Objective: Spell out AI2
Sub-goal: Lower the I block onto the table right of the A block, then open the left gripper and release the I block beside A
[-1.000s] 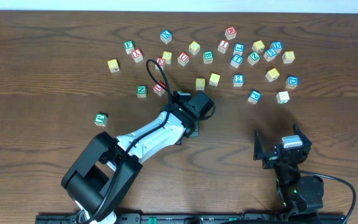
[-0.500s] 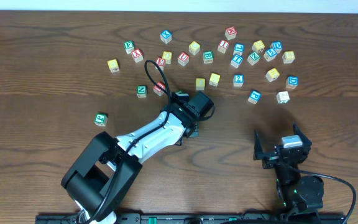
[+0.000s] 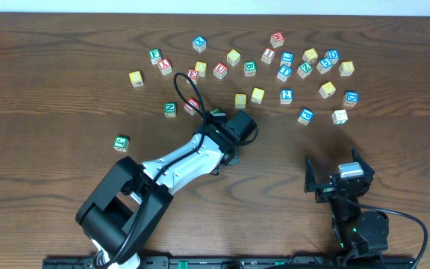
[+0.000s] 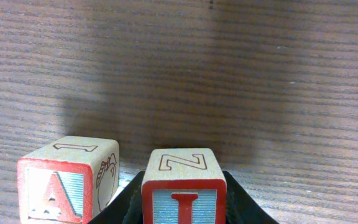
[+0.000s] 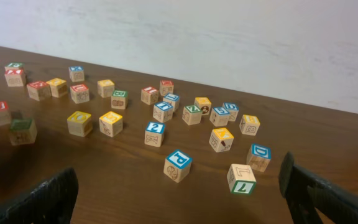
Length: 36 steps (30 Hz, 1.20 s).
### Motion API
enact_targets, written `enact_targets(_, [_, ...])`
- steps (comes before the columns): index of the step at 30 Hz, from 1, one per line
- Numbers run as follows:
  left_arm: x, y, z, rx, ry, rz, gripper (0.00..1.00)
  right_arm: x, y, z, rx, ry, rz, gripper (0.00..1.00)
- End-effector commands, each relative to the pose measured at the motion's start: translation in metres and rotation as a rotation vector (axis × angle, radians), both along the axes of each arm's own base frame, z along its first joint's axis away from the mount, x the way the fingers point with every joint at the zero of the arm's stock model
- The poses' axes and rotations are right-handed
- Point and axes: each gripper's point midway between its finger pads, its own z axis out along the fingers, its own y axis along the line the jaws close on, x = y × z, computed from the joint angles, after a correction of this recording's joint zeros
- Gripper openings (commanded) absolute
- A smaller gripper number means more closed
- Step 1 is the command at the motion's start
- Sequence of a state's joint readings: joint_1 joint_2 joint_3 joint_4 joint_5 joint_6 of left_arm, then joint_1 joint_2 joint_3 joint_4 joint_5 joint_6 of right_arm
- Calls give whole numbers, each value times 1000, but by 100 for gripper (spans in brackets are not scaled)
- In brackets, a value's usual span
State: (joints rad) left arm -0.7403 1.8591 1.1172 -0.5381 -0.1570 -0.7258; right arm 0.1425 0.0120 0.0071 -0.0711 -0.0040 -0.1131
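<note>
In the left wrist view the red I cube [image 4: 184, 194] stands between my left gripper's black jaws [image 4: 179, 208], which are shut on it; it sits low over the table. The red A cube [image 4: 67, 182] rests on the table just left of it, a narrow gap between them. In the overhead view my left gripper [image 3: 229, 152] covers both cubes. The blue 2 cube [image 3: 287, 96] lies among the loose cubes at the back right; it also shows in the right wrist view [image 5: 155, 134]. My right gripper [image 3: 340, 180] is open and empty near the front right, also in its own view [image 5: 179, 205].
Several loose letter cubes lie scattered along the back of the table, from a yellow one [image 3: 135, 78] to a blue one [image 3: 351, 98]. A green cube [image 3: 121, 143] sits alone at the left. A blue P cube [image 5: 178, 165] and a green-marked cube [image 5: 241, 178] lie nearest my right gripper.
</note>
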Motion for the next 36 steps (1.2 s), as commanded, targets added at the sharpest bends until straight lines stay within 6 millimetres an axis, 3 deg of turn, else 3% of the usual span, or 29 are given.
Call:
enact_targets(1, [-2, 9, -8, 30, 7, 18, 8, 0, -3, -1, 11, 2, -13, 99])
enact_targets(36, [-1, 12, -11, 49, -5, 3, 7, 0, -3, -1, 11, 2, -13, 99])
